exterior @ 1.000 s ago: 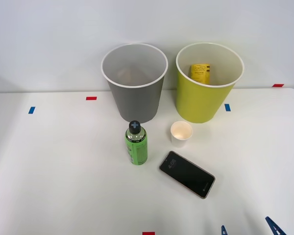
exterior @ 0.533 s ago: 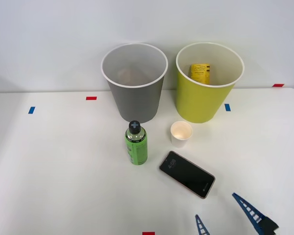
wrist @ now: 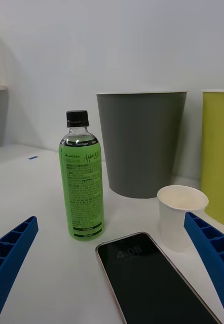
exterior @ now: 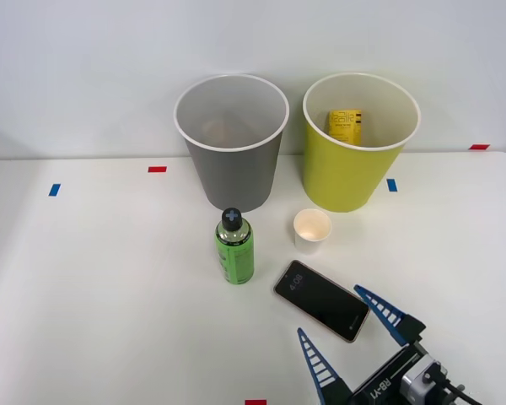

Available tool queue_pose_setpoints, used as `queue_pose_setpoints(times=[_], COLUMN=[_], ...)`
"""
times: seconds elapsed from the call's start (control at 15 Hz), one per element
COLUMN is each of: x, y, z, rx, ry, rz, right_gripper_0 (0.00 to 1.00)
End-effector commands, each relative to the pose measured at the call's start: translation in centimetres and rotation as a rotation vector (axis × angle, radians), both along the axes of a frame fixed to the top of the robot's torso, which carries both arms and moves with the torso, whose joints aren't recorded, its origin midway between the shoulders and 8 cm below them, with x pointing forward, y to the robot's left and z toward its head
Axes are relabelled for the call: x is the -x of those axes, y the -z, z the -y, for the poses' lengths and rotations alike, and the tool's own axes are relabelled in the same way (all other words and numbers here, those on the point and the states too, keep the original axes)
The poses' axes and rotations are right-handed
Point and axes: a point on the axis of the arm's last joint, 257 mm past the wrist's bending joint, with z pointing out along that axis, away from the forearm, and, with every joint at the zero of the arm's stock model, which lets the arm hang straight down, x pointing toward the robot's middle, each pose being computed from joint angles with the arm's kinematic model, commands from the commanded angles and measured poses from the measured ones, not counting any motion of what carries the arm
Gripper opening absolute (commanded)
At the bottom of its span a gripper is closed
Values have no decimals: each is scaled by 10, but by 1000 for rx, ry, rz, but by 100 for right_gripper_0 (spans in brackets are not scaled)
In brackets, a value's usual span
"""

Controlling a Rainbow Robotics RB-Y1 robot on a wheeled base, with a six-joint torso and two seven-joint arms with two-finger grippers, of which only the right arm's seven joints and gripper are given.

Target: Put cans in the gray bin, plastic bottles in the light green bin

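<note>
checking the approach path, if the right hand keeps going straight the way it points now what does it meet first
Most likely the green bottle: the phone lies flat right in front of the open right hand, between its fingers. But the hand would pass above it, and the green bottle and paper cup stand next; depth is hard to judge.

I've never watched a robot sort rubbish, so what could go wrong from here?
The open right gripper sits at the phone, with the green bottle beyond it; reaching over might push the phone or tip the paper cup. The bottle stands upright, so a glancing touch could topple it. The gray bin stands nearest, inviting a wrong drop.
</note>
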Motion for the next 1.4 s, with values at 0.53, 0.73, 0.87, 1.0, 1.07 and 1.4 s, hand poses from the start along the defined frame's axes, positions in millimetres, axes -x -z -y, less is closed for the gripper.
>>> queue_pose_setpoints(times=[0.53, 0.73, 0.87, 1.0, 1.07, 1.4], x=[-40, -48, -58, -76, -87, -114], y=[-7, -2, -5, 0, 2, 1], z=[-48, -63, -77, -86, -90, -122], rx=[-17, -46, -48, -33, -25, -24], ry=[-57, -95, -121, -127, -126, -150], rz=[-42, -44, -29, -19, -12, 5], right_gripper_0=[100, 100, 100, 100, 100, 100])
